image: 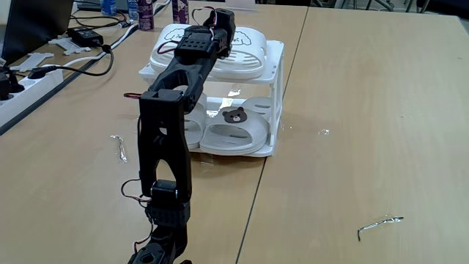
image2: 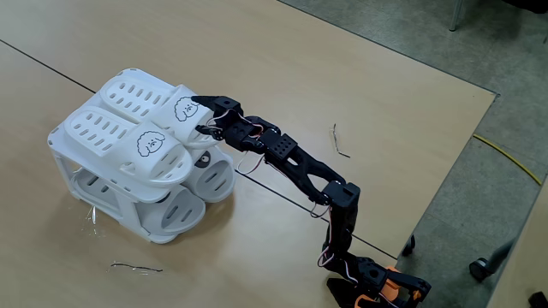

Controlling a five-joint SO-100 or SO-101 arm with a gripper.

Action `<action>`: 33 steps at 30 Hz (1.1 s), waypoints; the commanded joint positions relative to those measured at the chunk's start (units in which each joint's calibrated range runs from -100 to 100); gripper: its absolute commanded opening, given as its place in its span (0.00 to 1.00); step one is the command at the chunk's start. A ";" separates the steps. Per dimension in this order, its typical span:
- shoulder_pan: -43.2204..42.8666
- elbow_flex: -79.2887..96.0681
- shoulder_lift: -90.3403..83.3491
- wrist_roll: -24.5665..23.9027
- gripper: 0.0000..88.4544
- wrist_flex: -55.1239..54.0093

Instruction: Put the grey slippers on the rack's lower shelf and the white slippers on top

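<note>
The white rack (image: 277, 88) (image2: 62, 152) stands on the wooden table. Both white slippers (image: 245, 57) (image2: 128, 141) lie side by side on its top, dog faces toward the arm. On the lower shelf (image: 242, 151) lie the grey slippers (image: 238, 130) (image2: 184, 210); one bear face shows, and the arm (image: 176, 88) hides part of the left one. My gripper (image2: 202, 115) reaches to the front end of the far white slipper (image2: 150, 98). It is open, its two black fingers standing apart at that slipper's strap edge.
A power strip, adapter and cables (image: 44, 70) lie at the back left, with bottles (image: 143, 11) behind them. Bent wire scraps (image: 381, 224) (image2: 340, 141) are scattered on the table. The table's edge (image2: 445, 188) runs right of the arm's base.
</note>
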 commanded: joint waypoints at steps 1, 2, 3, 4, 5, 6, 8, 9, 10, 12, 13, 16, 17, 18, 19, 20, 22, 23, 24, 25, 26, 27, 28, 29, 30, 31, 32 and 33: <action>0.16 1.55 -9.03 0.37 0.35 -0.33; 0.16 3.26 -10.46 0.37 0.35 -0.33; 0.16 5.43 -12.06 0.37 0.35 -0.33; 0.24 7.86 -13.91 0.37 0.35 -0.33; 0.24 11.20 -16.78 0.37 0.35 -0.33; 0.24 13.28 -19.13 0.37 0.34 -0.42; 0.16 15.71 -23.84 0.37 0.27 -0.50; 0.16 15.89 -25.61 0.37 0.19 -0.50; 0.24 15.62 -26.96 0.37 0.10 -0.50; 0.33 15.62 -29.40 0.37 0.01 -1.28; 0.33 16.34 -30.91 0.37 0.02 -5.08; 0.33 22.12 -32.17 0.37 0.02 -25.44; 0.33 25.09 -32.59 0.37 0.02 -34.76; 0.24 28.61 -33.27 0.37 0.02 -43.90; 0.24 33.03 -34.19 0.37 0.02 -52.44; 0.24 37.81 -35.37 0.37 0.02 -60.38; 0.24 52.07 -38.48 0.37 0.02 -76.08; 0.24 59.46 -39.91 0.37 0.02 -82.99; 0.24 66.95 -41.34 0.37 0.02 -90.32; 0.16 73.99 -42.69 0.37 0.02 -96.96; 0.16 80.12 -43.87 0.37 0.02 -102.40; 0.16 85.54 -45.13 0.37 0.02 -107.15; 0.16 90.41 -46.31 0.37 0.02 -110.68; 0.16 96.18 -48.08 0.37 0.02 -114.05; 0.16 99.70 -49.67 0.37 0.02 -116.81; 0.16 102.95 -51.53 0.37 0.02 -118.71; 0.16 105.74 -53.54 0.37 0.02 -119.23; 0.24 107.10 -55.73 0.37 0.02 -119.23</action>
